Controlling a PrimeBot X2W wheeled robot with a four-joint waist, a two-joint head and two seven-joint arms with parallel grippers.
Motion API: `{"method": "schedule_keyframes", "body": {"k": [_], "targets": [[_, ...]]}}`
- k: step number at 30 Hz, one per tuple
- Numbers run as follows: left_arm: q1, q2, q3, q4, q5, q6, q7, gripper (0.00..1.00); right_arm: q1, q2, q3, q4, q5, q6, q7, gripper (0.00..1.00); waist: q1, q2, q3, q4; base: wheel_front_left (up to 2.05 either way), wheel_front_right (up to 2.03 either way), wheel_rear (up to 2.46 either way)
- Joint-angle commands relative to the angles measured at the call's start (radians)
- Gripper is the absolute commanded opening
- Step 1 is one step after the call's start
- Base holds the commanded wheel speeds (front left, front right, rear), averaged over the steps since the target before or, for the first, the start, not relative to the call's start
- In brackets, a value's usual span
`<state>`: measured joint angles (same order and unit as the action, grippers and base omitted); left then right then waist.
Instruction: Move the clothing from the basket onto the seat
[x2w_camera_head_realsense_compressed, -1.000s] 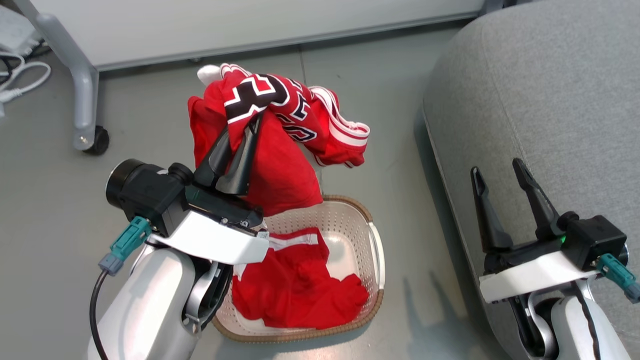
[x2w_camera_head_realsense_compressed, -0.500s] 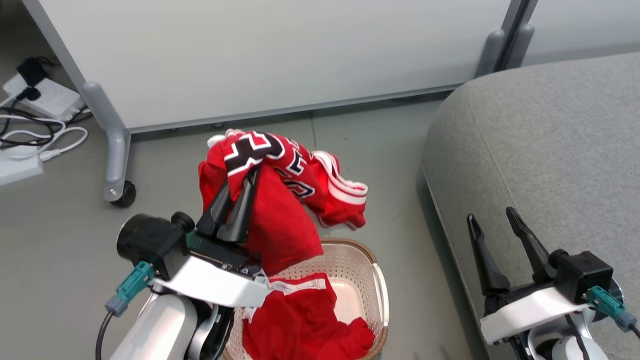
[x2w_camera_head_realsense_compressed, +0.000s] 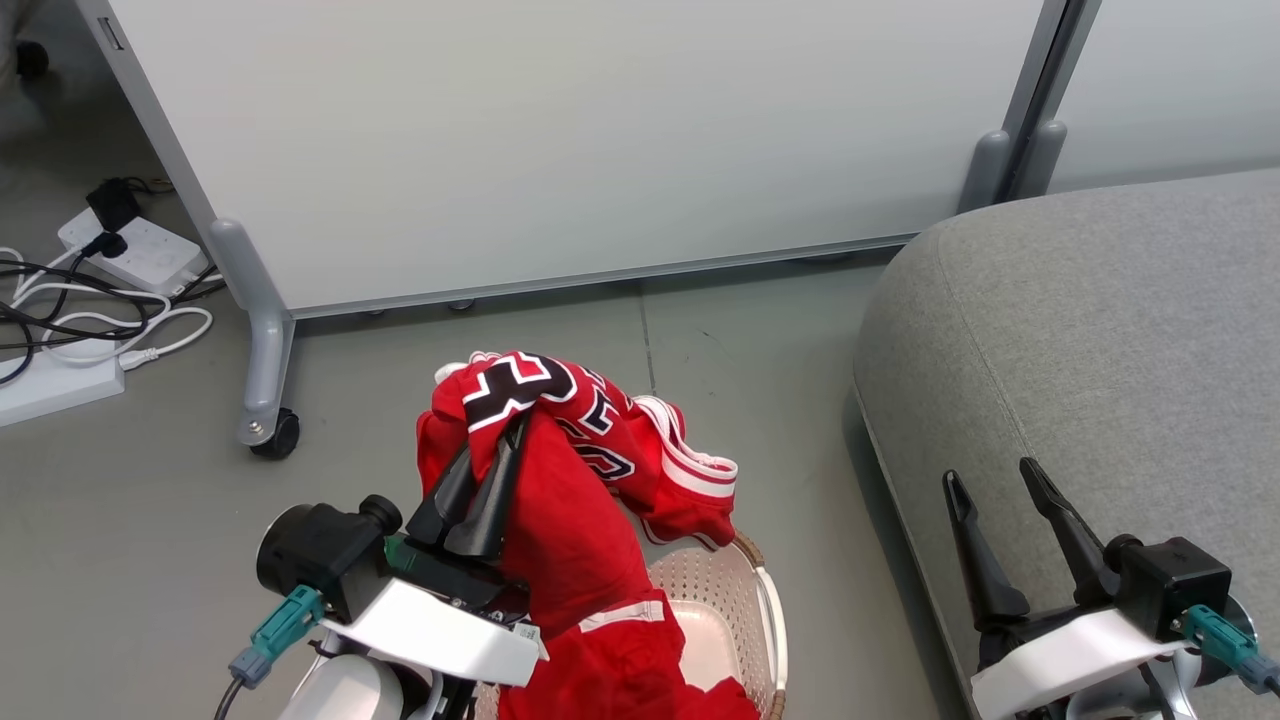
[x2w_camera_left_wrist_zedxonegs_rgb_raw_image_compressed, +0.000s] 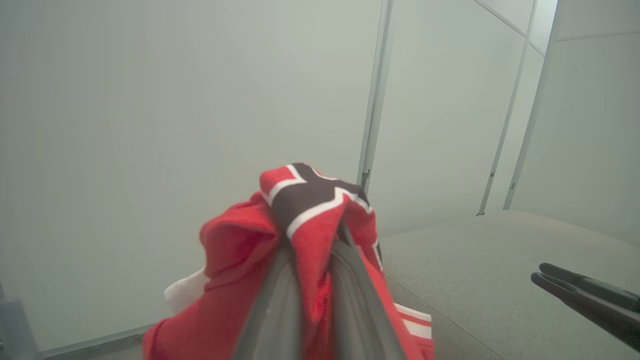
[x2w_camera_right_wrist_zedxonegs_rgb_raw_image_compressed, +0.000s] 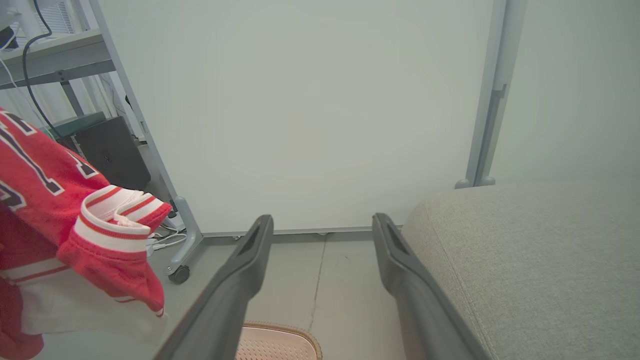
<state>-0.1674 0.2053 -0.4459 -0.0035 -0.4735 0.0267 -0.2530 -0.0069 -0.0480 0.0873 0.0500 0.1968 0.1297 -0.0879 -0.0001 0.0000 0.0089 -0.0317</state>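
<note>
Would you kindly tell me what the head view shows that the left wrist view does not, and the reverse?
Head view adds: the basket on the floor under the hanging clothing, more red fabric inside it, power strips and cables, and the caster under the white partition. Left wrist view adds: a close look at numbered fabric pinched between the fingers of the shut left gripper, and the partition's upright seams higher up. Both share: the clothing, the grey seat, the partition and the open right gripper.
</note>
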Motion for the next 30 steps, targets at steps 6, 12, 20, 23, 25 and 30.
{"method": "schedule_keyframes", "body": {"k": [6, 12, 20, 23, 25, 30], "targets": [[0.005, 0.004, 0.003, 0.024, 0.011, -0.010, -0.008, 0.00, 0.016, -0.005, 0.003, -0.006, 0.010, 0.002, 0.007, 1.00, 0.0001, 0.0000, -0.010, 0.004, 0.00, 0.00, 0.00], [0.000, 0.002, 0.003, 0.032, 0.016, -0.013, -0.009, 0.00, 0.014, -0.004, 0.003, -0.009, 0.005, 0.002, 0.008, 1.00, 0.0001, 0.0000, -0.010, 0.004, 0.00, 0.00, 0.00], [-0.003, -0.004, 0.004, 0.044, 0.017, -0.015, -0.011, 0.00, 0.008, -0.004, 0.006, -0.017, 0.001, 0.002, 0.013, 1.00, 0.0001, 0.0000, -0.009, 0.008, 0.00, 0.00, 0.00], [-0.006, -0.005, 0.005, 0.048, 0.016, -0.018, -0.011, 0.00, -0.005, -0.004, 0.016, -0.028, 0.009, 0.002, 0.006, 1.00, 0.0001, 0.0000, -0.008, 0.013, 0.00, 0.00, 0.00], [-0.009, -0.006, 0.003, 0.050, 0.017, -0.019, -0.011, 0.00, -0.015, -0.004, 0.033, -0.038, 0.013, 0.002, 0.003, 1.00, 0.0001, 0.0000, -0.007, 0.017, 0.00, 0.00, 0.00], [-0.027, -0.012, -0.005, 0.057, 0.022, -0.028, -0.012, 0.00, -0.061, -0.004, 0.131, -0.087, 0.043, 0.002, 0.008, 1.00, 0.0001, 0.0000, 0.000, 0.031, 0.00, 0.00, 0.00]]}}
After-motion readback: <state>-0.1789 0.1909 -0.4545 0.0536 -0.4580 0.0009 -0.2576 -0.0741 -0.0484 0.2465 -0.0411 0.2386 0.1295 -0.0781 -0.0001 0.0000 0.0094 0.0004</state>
